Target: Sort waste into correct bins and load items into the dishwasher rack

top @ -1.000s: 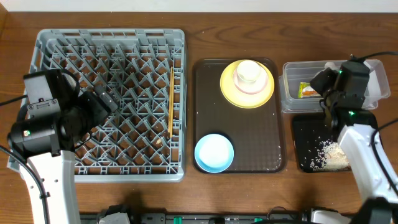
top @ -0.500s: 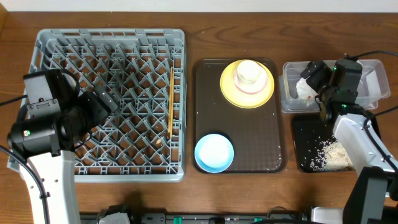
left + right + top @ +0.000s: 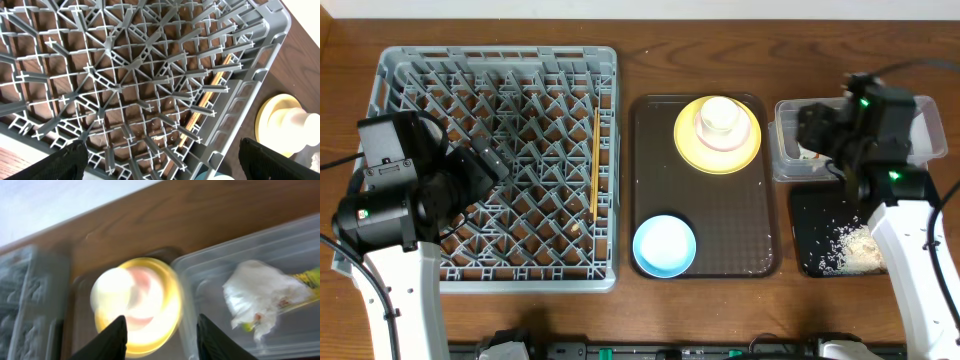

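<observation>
napkin [image 3: 260, 292] dropped in clear tub [image 3: 300, 245], right hand [image 3: 160, 337] (parted) — withdrawn

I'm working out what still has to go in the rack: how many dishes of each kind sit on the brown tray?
Plates: 1, the yellow plate
Bowls: 2, the white bowl and the blue bowl
Cups: 1, the white cup
Total: 4, all on the brown tray
</observation>
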